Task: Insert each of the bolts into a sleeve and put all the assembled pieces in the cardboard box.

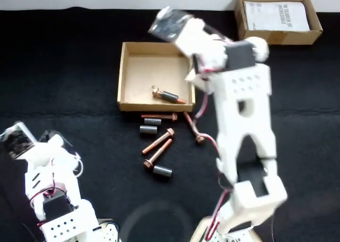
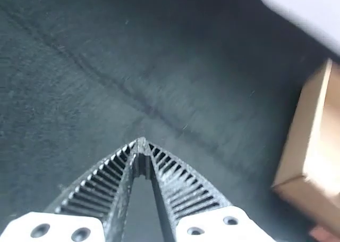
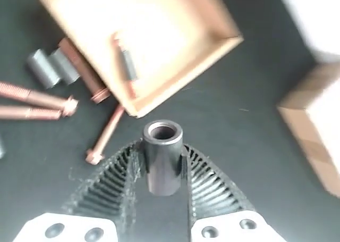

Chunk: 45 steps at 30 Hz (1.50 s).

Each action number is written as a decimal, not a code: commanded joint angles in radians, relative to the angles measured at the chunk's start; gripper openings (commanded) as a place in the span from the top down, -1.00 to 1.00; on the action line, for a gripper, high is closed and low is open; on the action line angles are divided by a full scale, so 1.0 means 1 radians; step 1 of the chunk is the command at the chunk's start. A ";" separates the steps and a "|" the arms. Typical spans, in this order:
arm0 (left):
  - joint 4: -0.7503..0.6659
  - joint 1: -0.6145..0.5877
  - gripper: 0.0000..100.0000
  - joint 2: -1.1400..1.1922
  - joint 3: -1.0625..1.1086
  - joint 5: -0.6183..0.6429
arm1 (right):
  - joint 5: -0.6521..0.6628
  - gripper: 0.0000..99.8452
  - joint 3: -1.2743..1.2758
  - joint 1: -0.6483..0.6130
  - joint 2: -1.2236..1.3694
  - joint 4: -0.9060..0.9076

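The open cardboard box (image 1: 133,77) lies at mid-table, and inside it rests one bolt in a dark sleeve (image 1: 169,97). In front of the box, several copper bolts (image 1: 158,141) and grey sleeves (image 1: 162,171) lie loose on the black mat. My right gripper (image 3: 162,146) is shut on a dark sleeve (image 3: 161,157) held upright, bore showing, in the air beside the box's (image 3: 175,45) near right corner. The right arm (image 1: 239,93) stretches up the right side of the table. My left gripper (image 2: 141,142) is shut on nothing, low over bare mat at the front left, where the left arm (image 1: 48,167) sits.
A second cardboard box (image 1: 313,34) holding a printed sheet stands at the back right. One bolt (image 1: 192,126) lies by the right arm's red cable. A corner of the box (image 2: 313,146) shows in the left wrist view. Black mat covers the table.
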 commanded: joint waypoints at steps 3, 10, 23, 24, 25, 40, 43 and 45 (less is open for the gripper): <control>0.063 0.067 0.97 -0.007 0.016 -0.086 | -0.170 0.98 -0.050 0.067 -0.291 0.010; 0.138 0.111 0.97 -0.005 0.004 -0.087 | -0.373 0.98 -0.042 0.340 -0.518 0.010; 0.298 0.321 0.98 0.180 -0.282 -0.196 | -0.657 0.98 0.252 1.004 -0.792 -0.130; 0.299 0.321 0.98 0.248 -0.323 -0.206 | -0.697 0.98 0.292 1.056 -0.812 -0.160; 0.299 0.323 0.98 0.318 -0.371 -0.210 | -0.729 0.98 0.335 1.102 -0.832 -0.189; 0.522 0.564 0.97 1.277 -1.188 -0.391 | -0.694 0.98 1.365 1.555 -1.228 -0.894; 0.560 0.662 0.97 1.394 -1.313 -0.489 | -0.643 0.98 1.583 1.612 -1.310 -1.070; 0.571 0.720 0.97 1.468 -1.389 -0.606 | -0.606 0.98 1.715 1.639 -1.360 -1.179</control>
